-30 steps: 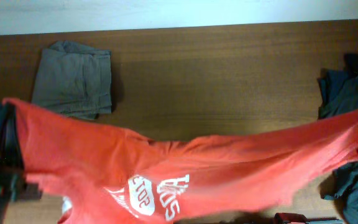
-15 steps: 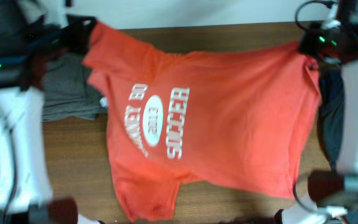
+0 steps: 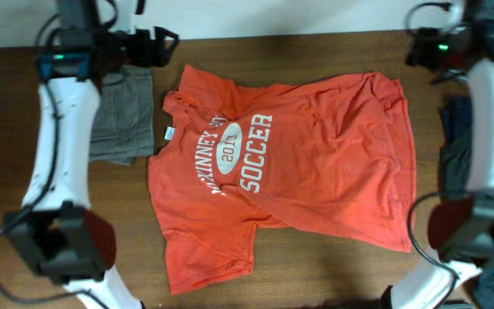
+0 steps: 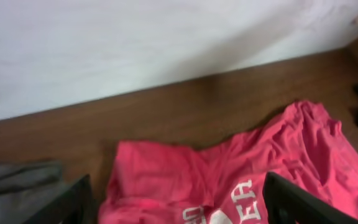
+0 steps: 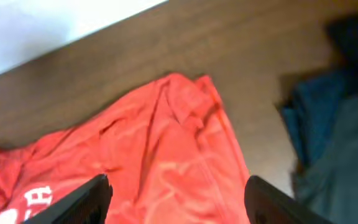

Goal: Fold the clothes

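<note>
Overhead: an orange-red short-sleeved T-shirt [image 3: 333, 163] with white chest lettering lies spread face-up on the brown wooden tabletop [image 3: 316, 279]. Its collar is to the left and its hem to the right, with creases at the far right corner. The left gripper [image 3: 161, 40] hangs past the far left shoulder and the right gripper [image 3: 420, 50] past the far right corner. From this view I cannot tell how their jaws stand. A folded grey-brown garment [image 3: 127, 129] lies just left of the shirt, and dark blue-grey garments [image 3: 454, 150] are piled at the right edge.

Left wrist: the jaws stand wide and empty. Below them is the far shoulder, clear of both fingers.

Right wrist: the jaws are likewise wide and empty. This view shows the rumpled hem corner [image 5: 185, 93] close up, beside the dark pile. Only the overhead shows the near sleeve.

Assessment: laying-out appears complete and the first fold has not begun. The next move calls for both grippers to pinch the far edge and carry it toward the near side.
</note>
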`<state>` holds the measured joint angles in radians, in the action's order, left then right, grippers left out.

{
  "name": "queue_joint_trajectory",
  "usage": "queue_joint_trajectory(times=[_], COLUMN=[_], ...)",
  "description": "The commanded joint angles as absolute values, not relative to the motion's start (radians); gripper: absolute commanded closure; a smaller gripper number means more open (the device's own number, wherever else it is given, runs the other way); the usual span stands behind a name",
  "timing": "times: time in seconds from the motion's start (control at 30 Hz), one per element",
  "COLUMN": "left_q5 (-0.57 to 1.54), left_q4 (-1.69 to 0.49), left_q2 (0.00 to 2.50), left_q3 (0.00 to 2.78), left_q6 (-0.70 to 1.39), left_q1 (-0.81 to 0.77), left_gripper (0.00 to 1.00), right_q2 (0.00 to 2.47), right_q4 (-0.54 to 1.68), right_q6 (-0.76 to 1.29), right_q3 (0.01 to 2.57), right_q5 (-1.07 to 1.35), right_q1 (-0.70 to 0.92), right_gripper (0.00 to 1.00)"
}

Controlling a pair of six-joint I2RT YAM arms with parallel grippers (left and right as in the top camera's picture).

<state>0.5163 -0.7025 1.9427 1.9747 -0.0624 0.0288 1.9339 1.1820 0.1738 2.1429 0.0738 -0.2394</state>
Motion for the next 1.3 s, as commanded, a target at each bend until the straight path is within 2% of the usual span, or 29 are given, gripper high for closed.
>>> queue_joint_trajectory(times=[0.0, 0.07, 0.13, 0.17, 0.4, 0.43, 0.57, 0.63, 0.73, 0.9, 1.03, 1.13, 1.27], left_q5=[0.515, 0.481, 0.428, 0.403, 0.321, 0.289, 0.242, 0.242, 0.25, 0.25, 0.25, 0.251, 0.258], left_q4=[-0.772, -0.844, -0.91, -0.95, -1.209, -1.314, -1.478, -1.52, -1.511, -1.354, -1.202, -1.084, -0.981], left_q2=[1.727, 1.635, 1.574, 1.543, 1.474, 1.489, 1.545, 1.579, 1.634, 1.702, 1.747, 1.79, 1.837], left_q3=[2.034, 2.034, 2.034, 2.034, 2.033, 2.028, 1.992, 1.945, 1.777, 1.471, 1.275, 1.158, 1.076], left_q6=[-0.09, -0.119, -0.131, -0.13, -0.147, -0.147, -0.147, -0.131, -0.118, -0.116, -0.083, -0.075, -0.052], left_q1=[0.06, 0.062, 0.062, 0.062, 0.062, 0.062, 0.062, 0.062, 0.06, 0.059, 0.059, 0.059, 0.059], left_gripper=[0.13, 0.13, 0.02, 0.01, 0.01, 0.01, 0.01, 0.02, 0.11, 0.11, 0.11, 0.11, 0.25], right_q2=[1.756, 1.692, 1.641, 1.623, 1.601, 1.607, 1.608, 1.608, 1.613, 1.647, 1.679, 1.718, 1.768], right_q4=[1.251, 1.318, 1.385, 1.415, 1.654, 1.69, 1.671, 1.626, 1.43, 1.107, 0.867, 0.721, 0.663], right_q6=[0.157, 0.157, 0.162, 0.162, 0.184, 0.183, 0.184, 0.184, 0.209, 0.252, 0.241, 0.218, 0.164], right_q3=[2.172, 2.172, 2.172, 2.172, 2.157, 2.138, 2.044, 1.948, 1.654, 1.29, 1.165, 1.131, 1.131], right_q5=[0.165, 0.199, 0.204, 0.203, 0.203, 0.202, 0.202, 0.202, 0.202, 0.19, 0.188, 0.188, 0.18], right_q1=[-0.301, -0.323, -0.329, -0.329, -0.327, -0.327, -0.327, -0.327, -0.327, -0.329, -0.329, -0.329, -0.329], right_gripper=[0.26, 0.22, 0.19, 0.18, 0.17, 0.17, 0.17, 0.17, 0.2, 0.21, 0.24, 0.36, 0.45])
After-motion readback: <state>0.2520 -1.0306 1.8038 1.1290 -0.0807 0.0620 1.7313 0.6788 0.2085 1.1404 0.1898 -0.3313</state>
